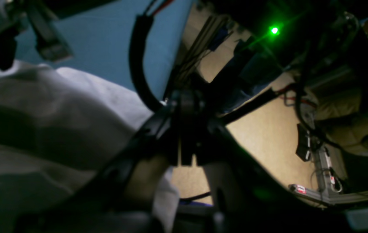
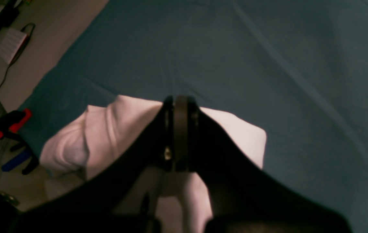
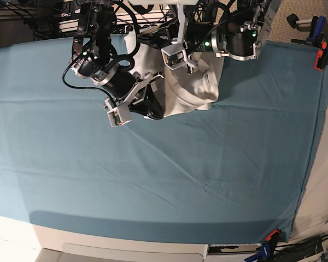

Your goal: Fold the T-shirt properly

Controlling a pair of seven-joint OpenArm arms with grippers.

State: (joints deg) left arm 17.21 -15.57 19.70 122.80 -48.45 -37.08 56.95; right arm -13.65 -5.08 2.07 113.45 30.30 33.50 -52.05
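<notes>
White cotton T-shirt (image 3: 188,90) cloth, plain and wrinkled, is bunched between my two grippers at the far edge of the table. My right gripper (image 2: 177,106) is clenched on a fold of it, the black jaws pressed flat together with fabric spreading out to both sides beneath them. My left gripper (image 1: 184,152) is also closed; the shirt lies against its near side, but the blurred wrist view does not let me say whether cloth sits between those jaws. Under the shirt, the teal cloth sheet (image 3: 153,174) covers the table, held by clamps (image 3: 318,59) at its edge.
</notes>
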